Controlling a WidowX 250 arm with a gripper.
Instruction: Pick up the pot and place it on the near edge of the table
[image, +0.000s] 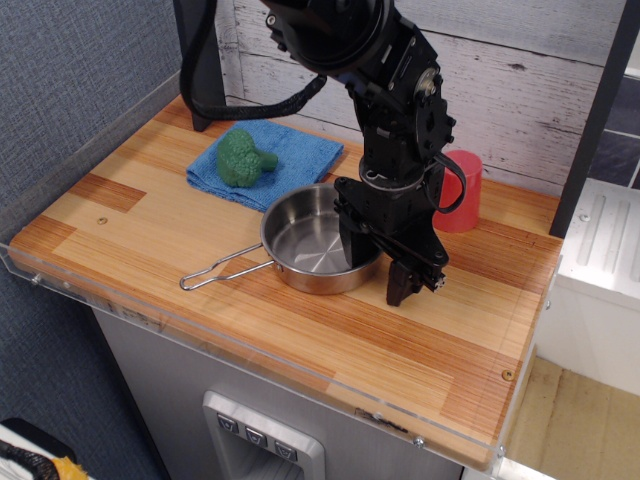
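Note:
The pot (308, 243), a shallow shiny steel pan with a looped wire handle (222, 268) pointing left, sits on the wooden table (150, 215) near its middle. My black gripper (379, 270) is lowered over the pot's right rim. It is open, with one finger (355, 245) inside the pan and the other finger (402, 282) outside it on the wood. The rim lies between them. I cannot tell whether the fingers touch it.
A red cup (462, 190) stands upside down behind the gripper at the back right. A green broccoli toy (243, 157) lies on a blue cloth (290, 152) at the back left. A clear acrylic rim (250, 355) runs along the near edge.

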